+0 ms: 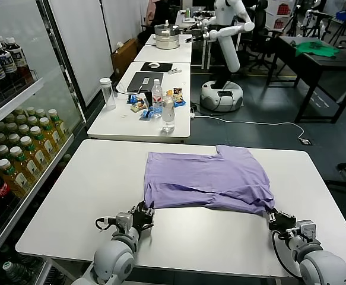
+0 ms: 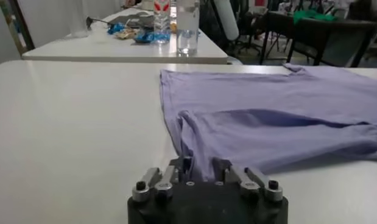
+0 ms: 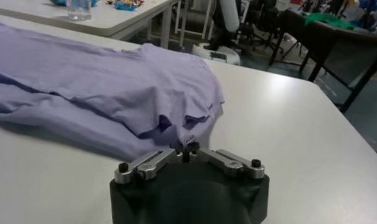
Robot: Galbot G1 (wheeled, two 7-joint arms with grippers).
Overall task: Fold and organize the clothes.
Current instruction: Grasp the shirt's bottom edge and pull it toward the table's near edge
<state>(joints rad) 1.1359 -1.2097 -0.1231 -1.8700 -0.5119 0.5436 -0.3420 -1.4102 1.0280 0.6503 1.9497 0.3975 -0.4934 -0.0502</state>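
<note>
The shirt [image 1: 208, 178] lies mid-table [image 1: 78, 202], long axis running side to side, half-folded with its near edge towards me. Each near corner sits straight ahead of a gripper — my left gripper [image 2: 199, 173] closing on the left corner, my right gripper [image 3: 186, 149] clamped on the right one. Both equally close; the fabric stretches away forward, so the fold goes away from me.
</note>
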